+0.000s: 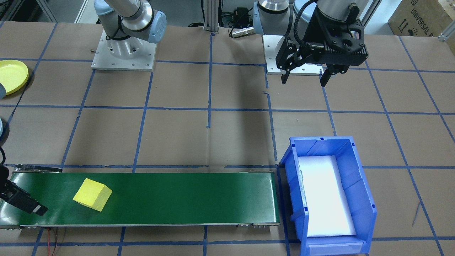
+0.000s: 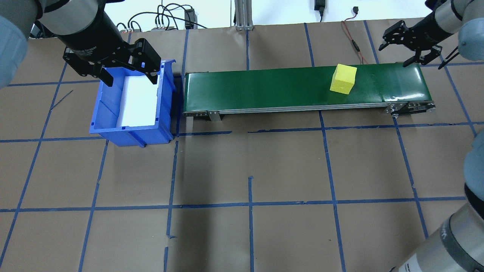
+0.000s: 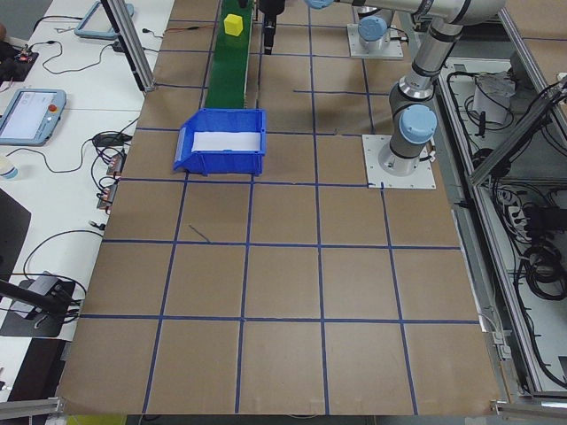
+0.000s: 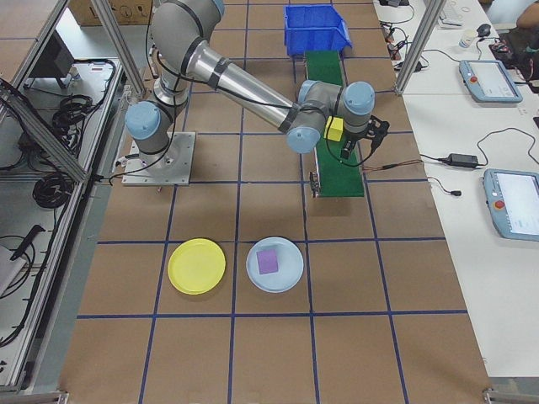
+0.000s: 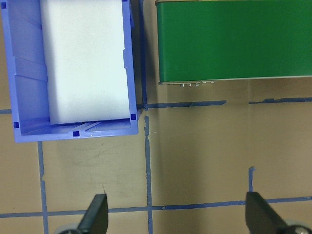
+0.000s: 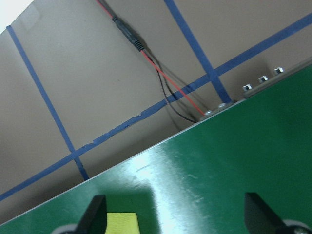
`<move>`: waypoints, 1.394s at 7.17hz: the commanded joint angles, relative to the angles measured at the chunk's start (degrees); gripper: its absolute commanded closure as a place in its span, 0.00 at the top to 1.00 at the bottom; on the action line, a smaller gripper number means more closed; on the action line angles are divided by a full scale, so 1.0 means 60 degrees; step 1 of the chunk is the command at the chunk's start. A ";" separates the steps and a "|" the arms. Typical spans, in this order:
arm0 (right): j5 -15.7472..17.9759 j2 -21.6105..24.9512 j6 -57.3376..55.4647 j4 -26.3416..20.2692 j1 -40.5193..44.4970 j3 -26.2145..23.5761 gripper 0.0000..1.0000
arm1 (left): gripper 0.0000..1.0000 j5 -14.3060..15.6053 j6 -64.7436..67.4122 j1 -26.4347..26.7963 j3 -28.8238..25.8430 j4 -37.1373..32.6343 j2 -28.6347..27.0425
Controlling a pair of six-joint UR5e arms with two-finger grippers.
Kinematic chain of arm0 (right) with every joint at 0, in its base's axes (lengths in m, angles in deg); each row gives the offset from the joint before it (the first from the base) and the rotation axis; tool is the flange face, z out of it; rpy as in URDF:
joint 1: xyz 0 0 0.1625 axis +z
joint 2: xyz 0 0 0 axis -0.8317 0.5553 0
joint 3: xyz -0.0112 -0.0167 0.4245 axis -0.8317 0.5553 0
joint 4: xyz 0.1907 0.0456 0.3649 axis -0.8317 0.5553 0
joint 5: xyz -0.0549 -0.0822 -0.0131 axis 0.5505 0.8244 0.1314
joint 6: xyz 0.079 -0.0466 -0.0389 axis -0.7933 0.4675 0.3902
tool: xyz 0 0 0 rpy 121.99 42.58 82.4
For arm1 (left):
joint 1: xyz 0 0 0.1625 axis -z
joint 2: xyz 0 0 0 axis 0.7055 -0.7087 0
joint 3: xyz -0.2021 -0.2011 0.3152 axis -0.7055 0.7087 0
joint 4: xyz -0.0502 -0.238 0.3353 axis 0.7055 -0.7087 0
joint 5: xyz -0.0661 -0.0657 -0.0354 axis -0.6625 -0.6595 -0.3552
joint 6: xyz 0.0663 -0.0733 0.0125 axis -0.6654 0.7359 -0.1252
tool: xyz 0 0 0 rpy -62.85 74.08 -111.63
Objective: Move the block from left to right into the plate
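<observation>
Block waits on the belt, right claw beside it

Front-facing view: the yellow block (image 1: pixel 92 195) sits on the green belt (image 1: pixel 177 199) near its end on the robot's right, turned a little askew to the belt's edges. The right claw (image 1: pixel 21 202) shows only in part at the frame's edge, low over that end and just beside the block, apart from it. The left claw (image 1: pixel 305 76) hangs wide and empty, roughly above the bin (image 1: pixel 330 192). The plate (image 1: pixel 12 75) lies at the edge, far from the belt across bare table (image 1: pixel 177 135), so the carry path looks free

Overhead: the right claw (image 2: pixel 410 47) is wide, holding nothing, past the belt's far rim from the block (image 2: pixel 343 78). My guess is it is placed to close in on the block. The belt's rims leave the block little sideways room

Right side view: the plate (image 4: pixel 196 265) is empty, just beside a pale blue plate (image 4: pixel 274 264) carrying a purple block (image 4: pixel 268 261)

Right wrist view: a corner of the block (image 6: pixel 122 223) peeks in between the fingers (image 6: pixel 95 214), near one of them
</observation>
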 commanded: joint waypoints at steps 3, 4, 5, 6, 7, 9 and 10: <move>0.0060 -0.0062 -0.0142 0.0115 0.0194 -0.0290 1.00 | 1.00 -0.0046 -0.0001 0.0001 -0.0032 0.0000 0.0014; 0.0075 -0.0048 -0.0142 0.0129 0.0223 -0.0393 1.00 | 1.00 -0.0060 -0.0001 0.0015 -0.0032 0.0000 0.0014; 0.0090 -0.0062 -0.0142 0.0173 0.0252 -0.0408 1.00 | 1.00 -0.0060 -0.0001 0.0016 -0.0003 0.0000 0.0014; 0.0119 -0.0121 0.0018 0.0159 0.0253 -0.0437 1.00 | 1.00 -0.0046 -0.0030 0.0001 -0.0003 0.0000 0.0014; 0.0192 -0.0150 0.0396 0.0144 0.0253 -0.0670 1.00 | 1.00 -0.0031 -0.0045 0.0030 0.0026 -0.0015 0.0014; 0.0763 -0.0209 0.1351 0.0463 0.0253 -0.0936 1.00 | 1.00 -0.0002 -0.0045 0.0030 0.0056 -0.0015 0.0014; 0.1010 -0.0282 0.1700 0.0481 0.0253 -0.0950 0.89 | 1.00 -0.0045 0.0042 0.0030 0.0056 0.0000 -0.0029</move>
